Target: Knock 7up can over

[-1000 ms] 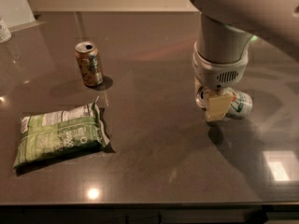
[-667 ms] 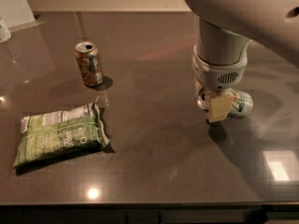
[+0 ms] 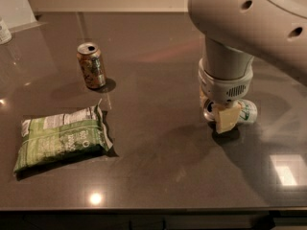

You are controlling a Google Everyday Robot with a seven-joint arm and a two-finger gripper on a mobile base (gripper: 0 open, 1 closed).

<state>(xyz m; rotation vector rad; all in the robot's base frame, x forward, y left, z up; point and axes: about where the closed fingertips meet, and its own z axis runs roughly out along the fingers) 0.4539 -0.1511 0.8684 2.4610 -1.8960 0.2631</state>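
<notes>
1. The gripper (image 3: 223, 120), at 3 o'clock, hides the middle of the lying 7up can (image 3: 247, 111).
2. The arm (image 3: 249, 18) is cut off at 1 o'clock.
3. A white object (image 3: 4, 31) at 10 o'clock is cut by the edge.
4. Print on the green bag (image 3: 60, 140) is unreadable.

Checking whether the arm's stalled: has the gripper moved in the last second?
Yes, slightly. The gripper, at the 7up can, has shifted toward the table's near edge, judged against the orange-brown can, which stayed put.
</notes>
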